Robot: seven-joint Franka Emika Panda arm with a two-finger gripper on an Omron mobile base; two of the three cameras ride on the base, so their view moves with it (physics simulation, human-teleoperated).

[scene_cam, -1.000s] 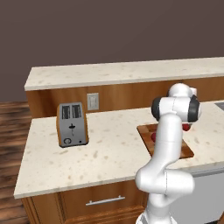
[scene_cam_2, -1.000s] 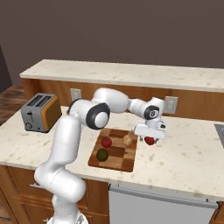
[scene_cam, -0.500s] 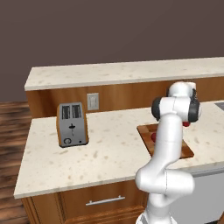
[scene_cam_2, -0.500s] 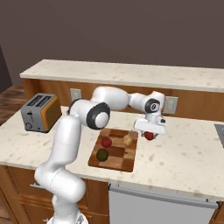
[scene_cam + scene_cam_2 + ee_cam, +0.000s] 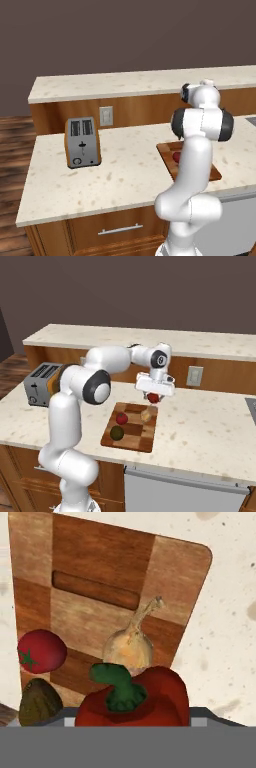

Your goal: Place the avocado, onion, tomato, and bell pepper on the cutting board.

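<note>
My gripper [image 5: 154,397] is shut on the red bell pepper [image 5: 154,398], which hangs just above the far right corner of the checkered cutting board [image 5: 131,438]. In the hand view the bell pepper [image 5: 135,704] with its green stem sits close at the bottom and shows between my fingertips. Below it on the cutting board [image 5: 100,562] lie the tan onion [image 5: 129,652], the red tomato [image 5: 41,651] and the dark avocado [image 5: 40,702]. From the right base the tomato [image 5: 121,418], avocado [image 5: 117,432] and onion [image 5: 146,416] rest on the board. The arm hides most of the board [image 5: 166,149] from the left base.
A silver toaster [image 5: 82,142] [image 5: 42,383] stands on the counter left of the board. A raised ledge [image 5: 150,338] with a wall outlet [image 5: 194,376] runs behind. Speckled counter [image 5: 200,426] stretches to the right of the board, with a sink edge [image 5: 251,405] at the far right.
The gripper closed on the bell pepper on the counter right of the board, lifted it, and carried it left over the board's corner.
</note>
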